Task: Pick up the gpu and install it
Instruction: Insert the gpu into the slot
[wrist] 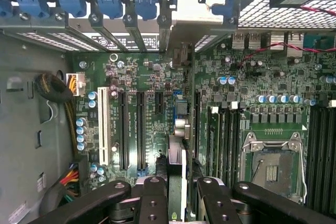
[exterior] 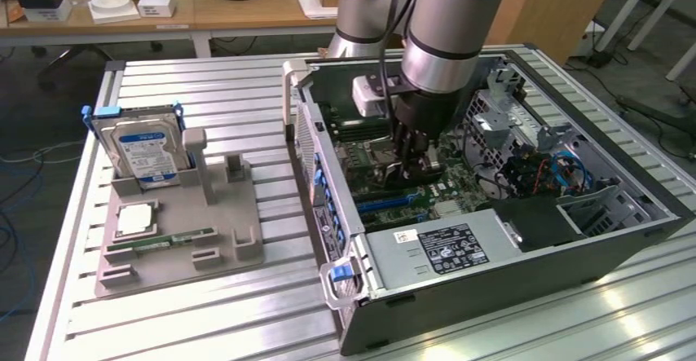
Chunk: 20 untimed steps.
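My gripper (exterior: 411,165) reaches down into the open computer case (exterior: 522,271), just above the green motherboard (wrist: 152,77). Its black fingers (wrist: 152,198) are shut on the gpu (wrist: 176,153), a thin dark card seen edge-on in the wrist view. The card stands upright between the fingers. It runs toward the row of rear slot brackets with blue clips (wrist: 105,3). It sits over the motherboard beside the long black expansion slots (wrist: 140,129). In the exterior view the card is mostly hidden under the gripper.
A grey parts holder (exterior: 218,239) on the slatted metal table (exterior: 218,320) carries a blue-labelled hard drive (exterior: 142,149), a square chip (exterior: 136,218) and a green RAM stick (exterior: 163,239). Inside the case are the power supply (exterior: 446,247), CPU socket (wrist: 270,166) and cables (exterior: 566,169).
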Each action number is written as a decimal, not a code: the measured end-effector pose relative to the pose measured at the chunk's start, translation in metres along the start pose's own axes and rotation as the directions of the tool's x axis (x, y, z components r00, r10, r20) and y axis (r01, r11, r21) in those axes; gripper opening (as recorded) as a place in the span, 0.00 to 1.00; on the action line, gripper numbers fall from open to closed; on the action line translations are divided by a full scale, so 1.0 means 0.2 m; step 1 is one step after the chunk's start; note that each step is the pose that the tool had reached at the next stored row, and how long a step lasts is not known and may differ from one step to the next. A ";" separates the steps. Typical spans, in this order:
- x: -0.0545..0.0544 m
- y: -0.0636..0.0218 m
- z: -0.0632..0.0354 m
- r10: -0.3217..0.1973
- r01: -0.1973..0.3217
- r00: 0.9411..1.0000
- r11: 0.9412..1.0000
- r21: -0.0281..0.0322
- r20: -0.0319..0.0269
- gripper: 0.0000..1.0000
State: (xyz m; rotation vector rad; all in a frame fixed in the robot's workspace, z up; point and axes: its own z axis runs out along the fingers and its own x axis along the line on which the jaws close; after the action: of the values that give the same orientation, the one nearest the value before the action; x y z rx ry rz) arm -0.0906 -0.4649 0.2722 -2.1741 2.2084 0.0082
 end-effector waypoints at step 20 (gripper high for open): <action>0.02 0.017 0.047 0.000 0.000 1.000 1.000 0.000 0.000 0.27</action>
State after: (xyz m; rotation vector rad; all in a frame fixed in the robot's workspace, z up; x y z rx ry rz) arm -0.0938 -0.4678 0.2626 -2.1742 2.2083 0.0083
